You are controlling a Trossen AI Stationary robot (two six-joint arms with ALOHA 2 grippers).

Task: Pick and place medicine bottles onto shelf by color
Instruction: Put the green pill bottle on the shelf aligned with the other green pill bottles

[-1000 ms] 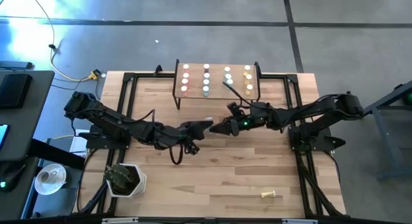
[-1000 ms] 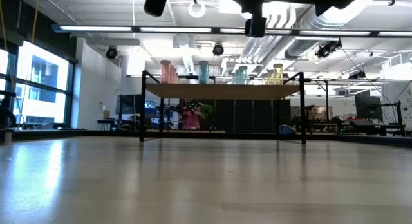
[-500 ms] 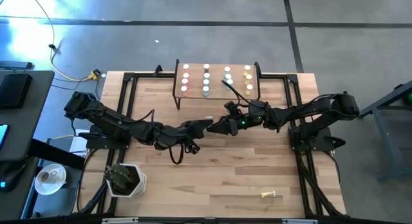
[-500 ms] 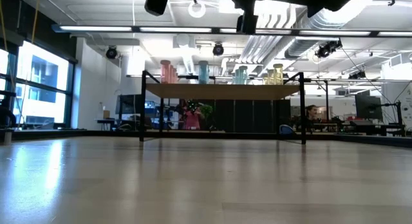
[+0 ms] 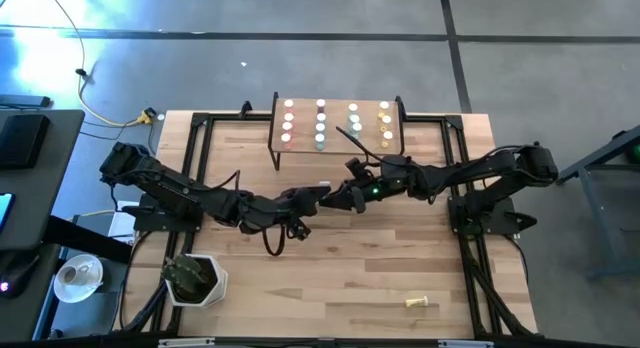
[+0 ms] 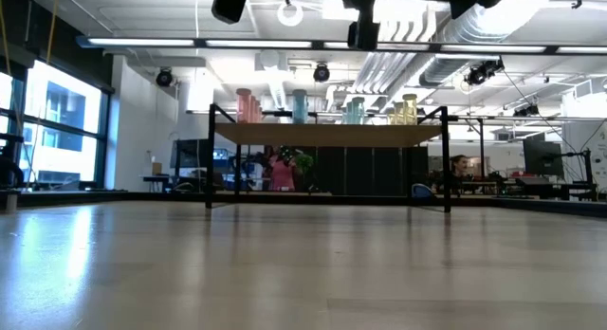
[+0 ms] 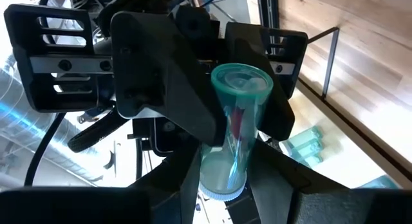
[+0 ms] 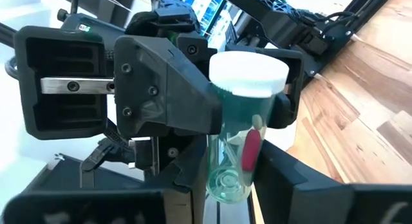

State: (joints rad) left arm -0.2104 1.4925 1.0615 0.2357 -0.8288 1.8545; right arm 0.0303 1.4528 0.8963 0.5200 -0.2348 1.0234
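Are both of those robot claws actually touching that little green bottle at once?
Touching. In the left wrist view both pairs of dark fingers press the green bottle; the right wrist view shows the same, left gripper and right gripper meeting mid-table.

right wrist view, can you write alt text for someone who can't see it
A clear green medicine bottle with a white cap is held upright between two dark robot hands, the right hand shut on its lower body and the left hand facing it and gripping the bottle higher up. Wooden tabletop shows behind.
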